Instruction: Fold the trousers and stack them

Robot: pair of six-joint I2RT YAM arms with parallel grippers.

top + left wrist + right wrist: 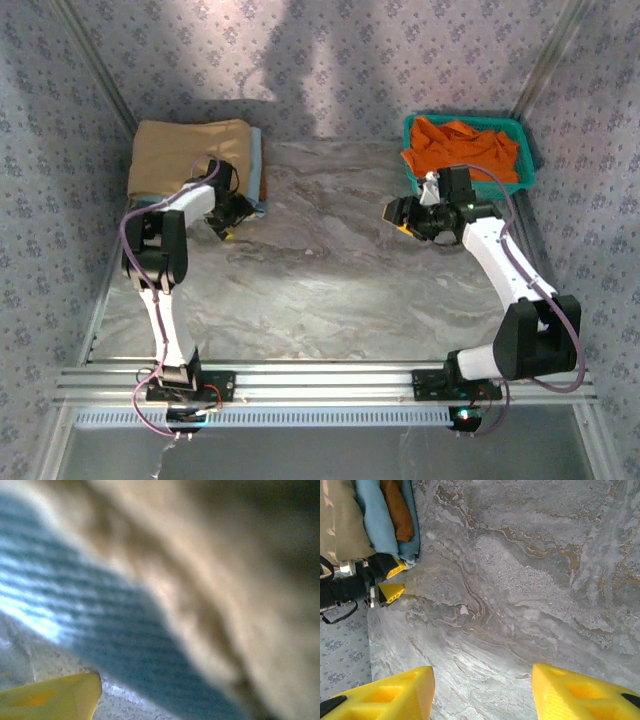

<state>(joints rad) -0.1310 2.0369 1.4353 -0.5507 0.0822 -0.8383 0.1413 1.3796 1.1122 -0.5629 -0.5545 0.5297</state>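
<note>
A: Where is there room?
B: In the top view the marble table (330, 270) lies bare across the middle and lower part, between the two arms. Patterned walls close in on the left, right and top; a metal rail (320, 385) runs along the bottom.
A: And the trousers?
B: The tan trousers (190, 150) are folded at upper left, on top of a light blue cloth (263, 178). A teal basket (465, 119) with an orange garment (460, 150) sits at upper right.
A: Left gripper?
B: The left gripper (232, 228) is at the stack's lower right corner. The right wrist view shows it at the left edge with its yellow fingertips a little apart, nothing between them, one just beside the blue cloth.
A: Right one?
B: The right gripper (482, 695) hangs over bare marble, fingers wide, holding nothing.
A: Anything extra?
B: The right wrist view adds a brown cloth (400, 510) tucked in the stack. The left wrist view is blurred: trousers, blue cloth and one yellow fingertip (50, 700) at lower left.
</note>
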